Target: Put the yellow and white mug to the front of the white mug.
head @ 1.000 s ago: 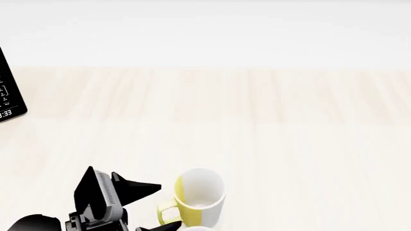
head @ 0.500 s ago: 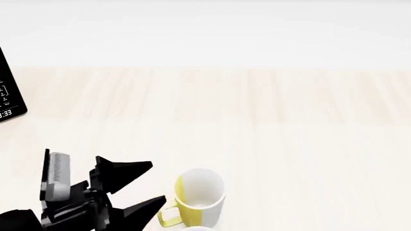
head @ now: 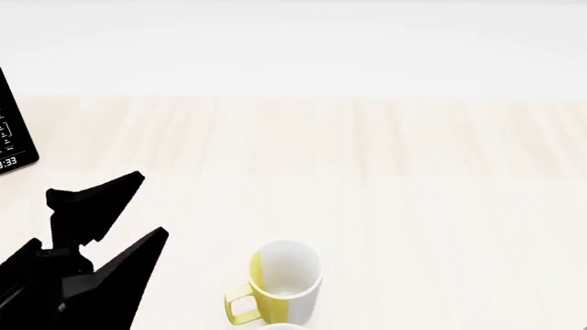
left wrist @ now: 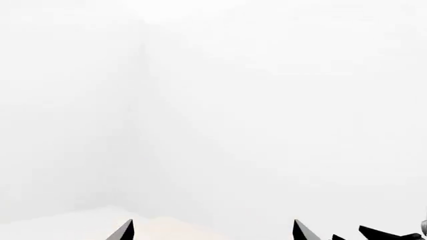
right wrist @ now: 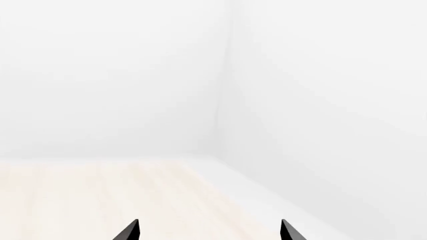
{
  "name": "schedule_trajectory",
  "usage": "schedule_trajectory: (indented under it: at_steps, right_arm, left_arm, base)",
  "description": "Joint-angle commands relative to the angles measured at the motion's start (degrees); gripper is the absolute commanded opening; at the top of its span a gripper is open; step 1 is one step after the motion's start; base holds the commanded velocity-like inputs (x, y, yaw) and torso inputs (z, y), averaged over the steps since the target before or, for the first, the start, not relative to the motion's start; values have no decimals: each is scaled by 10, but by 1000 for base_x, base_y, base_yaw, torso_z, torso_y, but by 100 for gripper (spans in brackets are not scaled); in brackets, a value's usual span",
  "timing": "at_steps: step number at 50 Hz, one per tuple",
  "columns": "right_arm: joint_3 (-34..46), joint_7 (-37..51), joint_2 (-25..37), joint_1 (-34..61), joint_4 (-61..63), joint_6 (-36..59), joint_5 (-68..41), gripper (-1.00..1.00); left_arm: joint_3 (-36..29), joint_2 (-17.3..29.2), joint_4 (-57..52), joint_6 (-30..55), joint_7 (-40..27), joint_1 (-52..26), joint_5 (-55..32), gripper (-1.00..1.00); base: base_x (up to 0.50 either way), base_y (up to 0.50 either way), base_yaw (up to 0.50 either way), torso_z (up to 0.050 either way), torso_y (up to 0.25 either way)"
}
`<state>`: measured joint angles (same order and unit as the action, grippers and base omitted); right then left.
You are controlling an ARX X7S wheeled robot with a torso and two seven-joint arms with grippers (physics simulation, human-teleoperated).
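The yellow and white mug [head: 282,278] stands upright on the pale wooden table [head: 413,179] near the front edge of the head view, its yellow handle [head: 240,307] pointing left. Only a thin white sliver [head: 280,326] shows at the bottom edge just in front of it, likely the white mug's rim; the rest is out of view. My left gripper [head: 153,203] is open and empty, raised to the left of the mug and apart from it. In the left wrist view its gripper [left wrist: 212,232] has fingertips wide apart with nothing between. My right gripper [right wrist: 210,231] is open and empty over the table, and hidden from the head view.
A black appliance with a digital display [head: 14,141] stands at the table's left edge. A white wall runs behind the table.
My left gripper has lifted and swung left and back, away from the mug's handle. The yellow and white mug has stayed where it was.
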<state>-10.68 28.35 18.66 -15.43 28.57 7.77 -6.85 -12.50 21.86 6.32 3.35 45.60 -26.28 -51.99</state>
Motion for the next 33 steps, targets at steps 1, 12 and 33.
schedule_trajectory:
  at_steps: [1,12,33]
  right_arm:
    - [12,8,-5,1,16,-8,13,100]
    - [45,7,-4,11,22,-6,36,100]
    - [100,33,-9,6,36,-106,145,100]
  left_arm:
    - [102,-16,-191,-117,-178,141,59,100]
    - [164,-45,-264,-203,-216,242,81,100]
    - [251,-213,-308,-430,-355,361,215,100]
  base:
    - [0,0,0,0,0]
    - [0,0,0,0,0]
    - [0,0,0,0,0]
